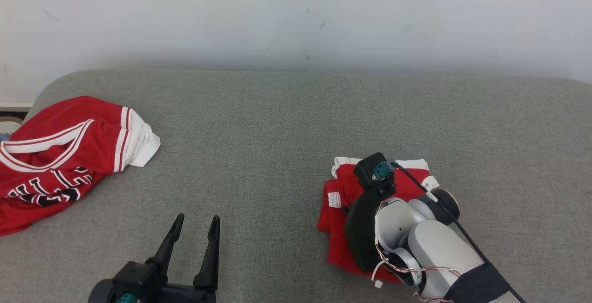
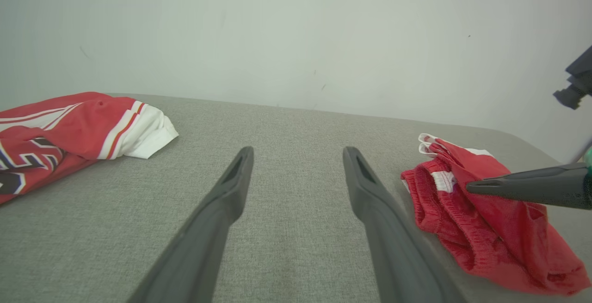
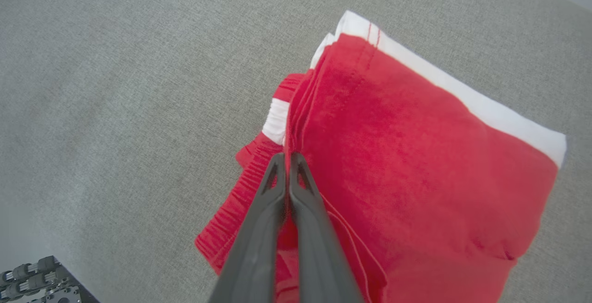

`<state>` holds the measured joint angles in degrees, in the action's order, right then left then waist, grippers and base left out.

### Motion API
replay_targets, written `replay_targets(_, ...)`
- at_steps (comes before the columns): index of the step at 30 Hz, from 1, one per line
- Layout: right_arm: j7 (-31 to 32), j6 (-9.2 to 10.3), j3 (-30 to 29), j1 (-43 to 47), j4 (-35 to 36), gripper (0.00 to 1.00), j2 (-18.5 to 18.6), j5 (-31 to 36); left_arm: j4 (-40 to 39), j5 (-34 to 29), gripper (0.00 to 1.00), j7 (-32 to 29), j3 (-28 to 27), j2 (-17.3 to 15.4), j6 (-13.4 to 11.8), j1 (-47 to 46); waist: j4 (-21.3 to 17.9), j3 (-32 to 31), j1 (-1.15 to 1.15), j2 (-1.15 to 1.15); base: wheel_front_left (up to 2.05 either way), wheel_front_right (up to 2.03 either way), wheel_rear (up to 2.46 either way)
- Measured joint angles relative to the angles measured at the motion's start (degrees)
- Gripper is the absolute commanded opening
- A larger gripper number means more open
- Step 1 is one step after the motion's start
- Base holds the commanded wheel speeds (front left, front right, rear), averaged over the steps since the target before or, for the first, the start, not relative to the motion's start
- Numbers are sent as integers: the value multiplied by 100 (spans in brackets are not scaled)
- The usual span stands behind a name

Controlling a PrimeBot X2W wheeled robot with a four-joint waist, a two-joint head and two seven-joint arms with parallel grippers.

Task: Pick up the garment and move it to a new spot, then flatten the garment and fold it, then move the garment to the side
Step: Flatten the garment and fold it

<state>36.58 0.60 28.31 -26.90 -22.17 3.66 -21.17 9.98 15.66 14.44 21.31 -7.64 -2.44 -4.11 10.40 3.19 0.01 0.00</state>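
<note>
grey cushion surface (image 1: pixel 277 132): folded red garment (image 1: pixel 335 233) lies at ur right-front. right gripper (image 3: pixel 287 157): fingers pressed together, tips on the fold edge; pinch on cloth not confirmable. left gripper (image 1: pixel 197 217): fingers apart, clear of cloth. caution: if u drag w/ a partial pinch, layers may slip and unfold.

The red jersey (image 1: pixel 60 155) lying at the left of the grey surface (image 1: pixel 277 132) is showing black block lettering (image 1: pixel 51 188) outlined in white across its front, but the folds are cutting the letters off and no word, number or brand is reading legibly.
</note>
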Motion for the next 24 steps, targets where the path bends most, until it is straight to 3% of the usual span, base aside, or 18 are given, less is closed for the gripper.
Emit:
replay_targets(10, -77, 254, 400, -206, -56, 0, 1, -363, 2, -1, 100, 0, 7, 40, 3, -26, 57, 66, 0, 0, 0, 0, 0)
replay_targets(11, -78, 274, 405, -209, -86, 9, 1, -364, 4, -1, 100, -1, 7, 42, 3, -28, 65, 72, 0, 0, 0, 0, 0)
replay_targets(12, -80, 296, 411, -209, -113, 88, 1, -368, 5, -1, 100, 0, 5, 44, 3, -30, 72, 78, 0, 0, 0, 0, 0)
replay_targets(13, -80, 297, 414, -209, -136, 100, 3, -394, 8, -1, 100, -1, 5, 46, 3, -35, 79, 83, 0, 0, 0, 0, 0)
replay_targets(19, -309, 346, 383, -213, -1, 100, 1, -617, 24, -1, 100, 0, -26, 46, 3, -67, 90, 90, 0, 0, 0, 0, 0)
replay_targets(24, -762, 422, -23, -250, 344, 100, 1, -657, 27, -11, 100, 0, -66, 37, 3, -68, 64, 63, 0, 0, 0, 0, 0)
